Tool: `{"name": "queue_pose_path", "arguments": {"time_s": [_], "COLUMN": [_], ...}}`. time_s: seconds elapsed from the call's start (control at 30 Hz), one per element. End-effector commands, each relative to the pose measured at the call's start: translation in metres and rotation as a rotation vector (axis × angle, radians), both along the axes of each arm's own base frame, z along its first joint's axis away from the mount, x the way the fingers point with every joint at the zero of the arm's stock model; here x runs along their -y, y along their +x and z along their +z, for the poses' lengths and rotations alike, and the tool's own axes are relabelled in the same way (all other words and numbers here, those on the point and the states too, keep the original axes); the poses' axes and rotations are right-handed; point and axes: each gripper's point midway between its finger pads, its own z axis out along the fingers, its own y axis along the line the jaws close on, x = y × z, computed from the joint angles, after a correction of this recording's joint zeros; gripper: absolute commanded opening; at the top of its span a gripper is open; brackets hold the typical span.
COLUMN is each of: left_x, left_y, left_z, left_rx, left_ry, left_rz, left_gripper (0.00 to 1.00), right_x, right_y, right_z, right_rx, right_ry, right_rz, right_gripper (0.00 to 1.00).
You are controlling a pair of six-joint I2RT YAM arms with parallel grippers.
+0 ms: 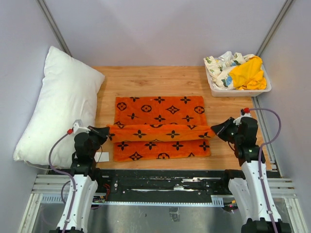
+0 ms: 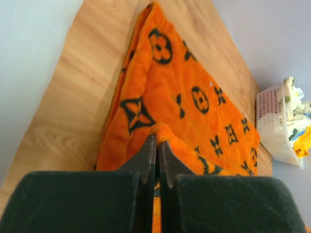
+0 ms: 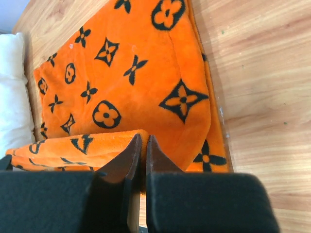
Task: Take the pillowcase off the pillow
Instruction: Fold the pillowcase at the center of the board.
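The orange pillowcase [image 1: 160,112] with black motifs lies partly on the wooden table, off the pillow. A band of it is held up in a fold across its middle. My left gripper [image 1: 108,132] is shut on the left end of that fold, and orange fabric is pinched between the fingertips in the left wrist view [image 2: 158,140]. My right gripper [image 1: 214,130] is shut on the fold's right end [image 3: 143,138]. The pillowcase [image 2: 194,97] [image 3: 146,73] spreads out between the grippers. The white pillow [image 1: 58,102] leans against the left wall, bare, and its edge [image 3: 12,97] shows in the right wrist view.
A white basket [image 1: 239,91] at the back right holds a yellow cloth [image 1: 249,73] and a floral-print cloth [image 1: 221,65]; the basket [image 2: 272,121] also appears in the left wrist view. A small white tag [image 1: 102,156] lies by the left arm. Walls close in on both sides.
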Motion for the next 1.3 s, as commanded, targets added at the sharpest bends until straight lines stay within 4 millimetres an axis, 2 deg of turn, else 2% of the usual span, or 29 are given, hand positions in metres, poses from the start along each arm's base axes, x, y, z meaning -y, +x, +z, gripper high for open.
{"name": "queue_pose_path", "arguments": {"time_s": [0.0,0.07,0.13,0.2,0.23,0.27,0.3,0.33,0.4,0.5,0.57,0.6,0.67,0.7,0.77,0.83,0.9,1.0,1.13,1.2,1.27], "left_x": [-0.018,-0.017,-0.019,-0.021,-0.023,-0.025,-0.028,-0.032,-0.034,-0.026,-0.020,-0.016,-0.011,-0.008,-0.001,0.002,0.001,-0.004,-0.014,-0.016,-0.020], "left_y": [-0.012,-0.013,-0.010,-0.004,0.002,0.007,0.013,0.021,0.038,0.045,0.027,0.011,-0.029,-0.051,-0.089,-0.122,-0.150,-0.194,-0.235,-0.241,-0.234], "left_z": [-0.031,-0.028,-0.011,0.021,0.047,0.082,0.111,0.141,0.209,0.328,0.405,0.443,0.507,0.534,0.576,0.606,0.620,0.632,0.649,0.658,0.665], "left_rx": [-0.080,-0.055,0.004,0.094,0.165,0.245,0.301,0.340,0.400,0.541,0.700,0.800,0.994,1.085,1.208,1.268,1.304,1.362,1.414,1.433,1.433], "left_ry": [-0.032,-0.031,-0.019,-0.001,0.019,0.043,0.072,0.105,0.207,0.332,0.409,0.445,0.528,0.569,0.658,0.713,0.719,0.717,0.709,0.708,0.703], "left_rz": [0.115,0.111,0.114,0.118,0.118,0.121,0.133,0.142,0.125,0.073,0.059,0.062,0.089,0.104,0.123,0.144,0.177,0.249,0.349,0.356,0.365], "left_gripper": [0.00,0.00,0.00,0.00,0.00,0.00,0.00,0.00,0.00,0.00,0.00,0.00,0.00,0.00,0.00,0.00,0.00,0.00,0.00,0.00,0.00], "right_x": [0.043,0.045,0.046,0.046,0.047,0.048,0.048,0.047,0.043,0.040,0.042,0.044,0.044,0.042,0.038,0.038,0.046,0.052,0.056,0.059,0.061], "right_y": [0.000,0.001,0.007,0.019,0.029,0.040,0.052,0.064,0.080,0.082,0.060,0.045,0.006,-0.015,-0.061,-0.109,-0.148,-0.186,-0.205,-0.207,-0.204], "right_z": [-0.005,0.000,0.014,0.037,0.054,0.073,0.101,0.145,0.213,0.324,0.398,0.429,0.493,0.519,0.560,0.589,0.603,0.618,0.632,0.639,0.644], "right_rx": [0.013,0.031,0.065,0.122,0.163,0.202,0.259,0.340,0.453,0.669,0.834,0.909,1.079,1.156,1.303,1.450,1.528,1.585,1.634,1.647,1.654], "right_ry": [-0.089,-0.104,-0.114,-0.111,-0.103,-0.091,-0.080,-0.070,-0.063,-0.096,-0.157,-0.186,-0.246,-0.277,-0.336,-0.383,-0.415,-0.457,-0.470,-0.479,-0.482], "right_rz": [-0.217,-0.220,-0.215,-0.215,-0.220,-0.229,-0.233,-0.226,-0.193,-0.160,-0.173,-0.186,-0.208,-0.212,-0.220,-0.272,-0.355,-0.415,-0.440,-0.459,-0.464], "right_gripper": [0.01,0.01,0.01,0.01,0.01,0.01,0.01,0.01,0.01,0.01,0.01,0.01,0.01,0.01,0.01,0.01,0.01,0.01,0.01,0.01,0.01]}}
